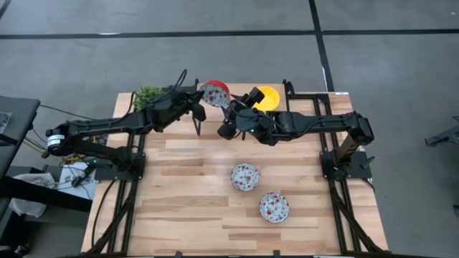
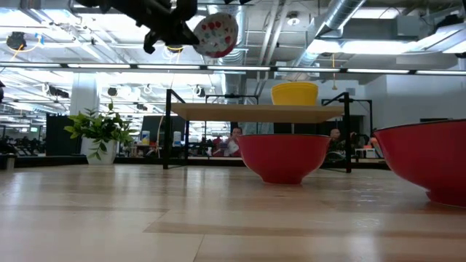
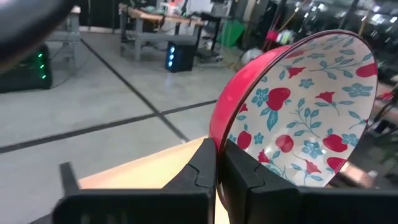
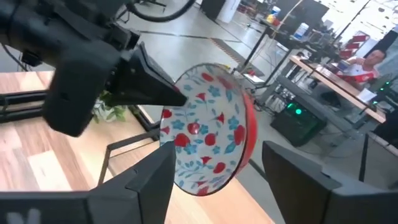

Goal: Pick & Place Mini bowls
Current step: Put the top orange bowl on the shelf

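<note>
1. Left arm reaches toward the worktop's far edge, its left end effector [image 1: 201,102] raised, fingers [image 3: 205,168] clamped together.
2. Right arm extends beside it; right end effector [image 1: 233,107] fingers [image 4: 149,177] spread wide.

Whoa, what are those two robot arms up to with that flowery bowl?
The left gripper is shut on the rim of a floral bowl, red outside, holding it tilted on edge in the air above the table's far side. The right gripper faces it with its fingers open, not touching it. Two more floral bowls sit on the wooden table, and a yellow bowl rests on a raised shelf.
</note>
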Motion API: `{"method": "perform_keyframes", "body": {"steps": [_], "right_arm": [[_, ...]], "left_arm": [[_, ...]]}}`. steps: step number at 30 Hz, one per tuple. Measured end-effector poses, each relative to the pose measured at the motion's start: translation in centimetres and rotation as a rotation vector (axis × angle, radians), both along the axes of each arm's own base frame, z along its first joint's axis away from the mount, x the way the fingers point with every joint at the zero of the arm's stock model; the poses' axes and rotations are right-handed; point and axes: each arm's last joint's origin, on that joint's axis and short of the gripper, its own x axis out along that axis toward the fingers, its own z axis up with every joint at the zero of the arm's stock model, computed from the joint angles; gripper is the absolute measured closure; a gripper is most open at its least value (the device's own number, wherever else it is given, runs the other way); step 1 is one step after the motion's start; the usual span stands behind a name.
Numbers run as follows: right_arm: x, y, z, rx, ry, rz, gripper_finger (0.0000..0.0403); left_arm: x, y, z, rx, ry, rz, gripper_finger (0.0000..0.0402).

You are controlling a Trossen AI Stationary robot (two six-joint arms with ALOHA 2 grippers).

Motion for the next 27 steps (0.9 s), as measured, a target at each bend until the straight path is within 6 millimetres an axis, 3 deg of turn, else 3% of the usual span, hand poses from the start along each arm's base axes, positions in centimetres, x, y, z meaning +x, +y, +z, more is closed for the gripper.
{"method": "perform_keyframes", "body": {"steps": [5,10,16,22,27], "right_arm": [[-1.6,0.2,0.9,-0.009,0.05,0.019,0.017],[-5.5,-1.2,2.0,0.02,0.168,-0.027,0.0185],[-10.6,-3.5,2.8,0.117,0.223,-0.099,0.02],[-14.8,-3.1,4.3,0.117,0.061,0.133,0.0212],[-18.2,-2.5,3.9,0.14,-0.063,0.325,0.022]], "left_arm": [[-0.5,1.0,-0.9,-0.106,0.025,0.023,0.0397],[-0.8,1.6,-1.8,-0.278,-0.005,-0.035,0.0397],[-0.3,1.3,0.4,-0.328,-0.083,-0.101,0.0397],[1.2,1.7,2.5,-0.374,-0.031,-0.115,0.0397],[2.8,2.7,3.7,-0.447,0.052,-0.095,0.0397]]}}
